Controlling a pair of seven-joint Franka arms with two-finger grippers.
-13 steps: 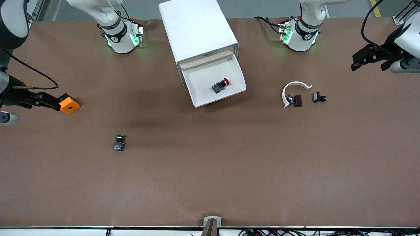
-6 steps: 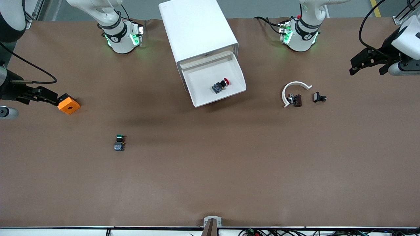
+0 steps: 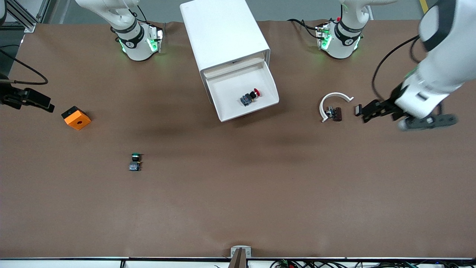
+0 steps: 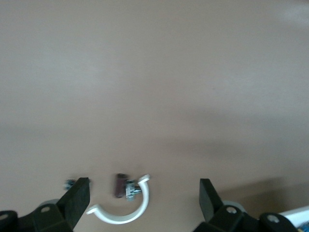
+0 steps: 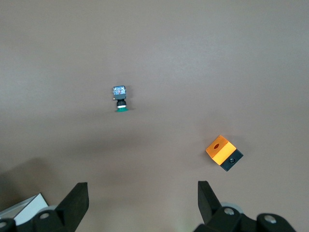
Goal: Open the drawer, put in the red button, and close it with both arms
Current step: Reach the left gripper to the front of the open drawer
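Observation:
The white cabinet (image 3: 223, 33) stands midway between the two arm bases. Its drawer (image 3: 227, 111) is pulled out toward the front camera. The red button (image 3: 250, 96) lies on its side in the drawer. My left gripper (image 3: 366, 112) is open and empty, over a small black part (image 3: 357, 109) toward the left arm's end of the table. In the left wrist view the left gripper (image 4: 143, 199) has its fingers (image 4: 77, 200) wide apart. My right gripper (image 3: 46, 106) is open and empty beside an orange block (image 3: 76, 118). It is also open in the right wrist view (image 5: 142, 198).
A white C-shaped clamp (image 3: 333, 102) with a brown part lies between the drawer and the left gripper, and shows in the left wrist view (image 4: 120, 212). A green-capped button (image 3: 135, 162) lies nearer the front camera, also in the right wrist view (image 5: 119, 98) with the orange block (image 5: 223, 152).
The left arm has swung in from the table's end to over the small black part by the clamp. The right gripper has drawn back from the orange block toward the table's edge.

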